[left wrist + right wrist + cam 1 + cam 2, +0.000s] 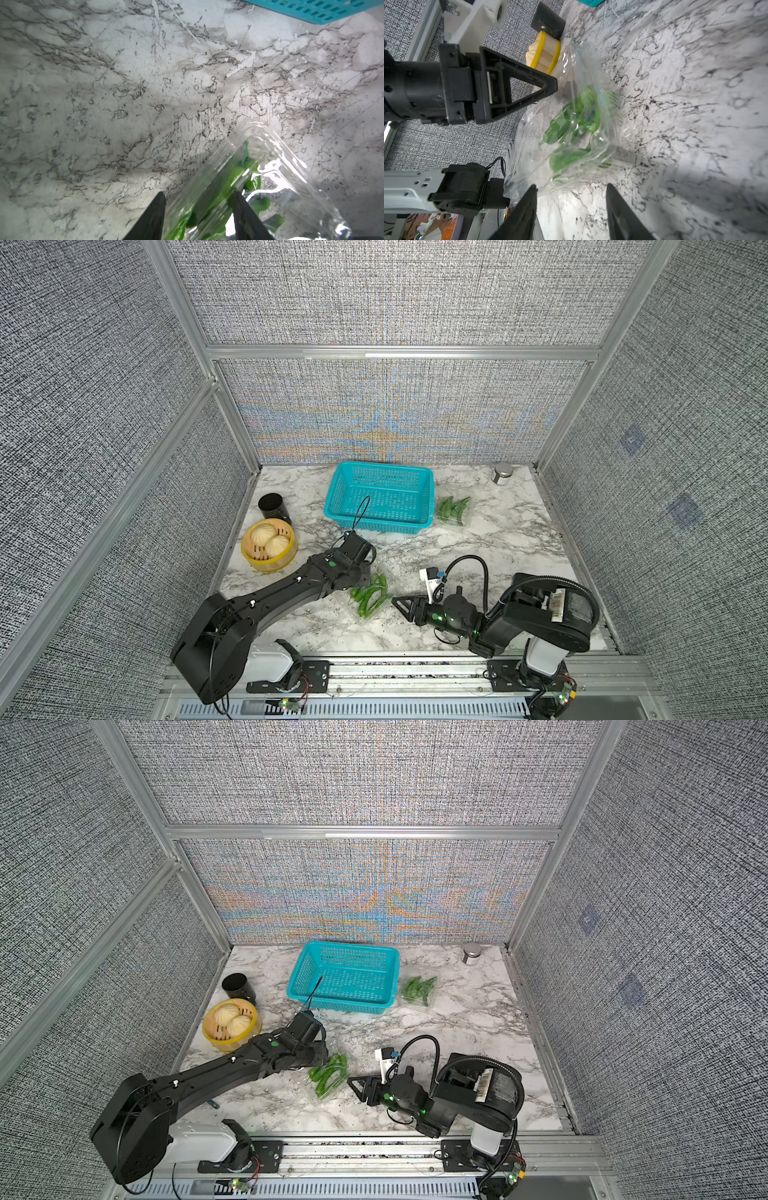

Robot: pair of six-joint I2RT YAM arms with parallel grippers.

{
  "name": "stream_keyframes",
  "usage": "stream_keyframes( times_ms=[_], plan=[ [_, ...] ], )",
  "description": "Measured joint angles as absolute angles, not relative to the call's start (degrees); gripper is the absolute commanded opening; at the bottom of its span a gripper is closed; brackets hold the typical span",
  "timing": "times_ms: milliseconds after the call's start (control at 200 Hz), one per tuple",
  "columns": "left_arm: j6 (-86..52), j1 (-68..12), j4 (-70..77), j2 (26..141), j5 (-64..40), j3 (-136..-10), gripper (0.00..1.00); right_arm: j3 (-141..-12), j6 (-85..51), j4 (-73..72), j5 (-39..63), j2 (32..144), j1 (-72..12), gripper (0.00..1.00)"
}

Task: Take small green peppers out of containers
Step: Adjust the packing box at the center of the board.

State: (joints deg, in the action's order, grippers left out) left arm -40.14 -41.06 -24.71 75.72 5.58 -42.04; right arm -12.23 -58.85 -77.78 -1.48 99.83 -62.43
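Marble-look counter (498, 539), white w/ grey veins, inside grey woven walls (374, 302). Two clear, thin, crinkly plastic clamshells, both w/ peppers (369, 598) in them: slim, curved, glossy green. Near box (583, 68) sits front-centre betw. the two arms, peppers piled inside. Far box (462, 521) lies at the back, just right of the teal perforated basket (337, 506), rectangular. Round yellow steamer (249, 558) at left holds two pale buns (270, 539); black cup (272, 508) behind it; small metal tin (503, 475) in the back right corner.

L hand (199, 194): fingers either side of near box's plastic & peppers; can't tell if clamped. R hand (571, 186): fingers apart, only bare counter betw. them, just beside near box's edge.
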Motion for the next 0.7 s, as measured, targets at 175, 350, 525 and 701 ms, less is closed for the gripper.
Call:
stream_keyframes(
  times_ms=[175,350,525,701],
  plan=[
    [-40.73,-41.06,-23.64,75.48,5.61,-41.28,0.52,-13.28,-59.75,-78.19,-1.58,102.10,-62.46,0.53],
    [-42.04,-41.06,-22.06,75.33,5.34,-40.25,0.48,-13.10,-60.66,-78.17,-2.24,102.94,-62.61,0.51],
    [-42.48,-41.06,-21.43,75.44,4.64,-39.97,0.47,-12.95,-60.77,-78.22,-3.09,102.74,-62.61,0.51],
    [-42.59,-41.06,-20.88,75.61,4.34,-39.75,0.47,-14.28,-60.93,-78.24,-3.51,103.68,-62.59,0.51]
  ],
)
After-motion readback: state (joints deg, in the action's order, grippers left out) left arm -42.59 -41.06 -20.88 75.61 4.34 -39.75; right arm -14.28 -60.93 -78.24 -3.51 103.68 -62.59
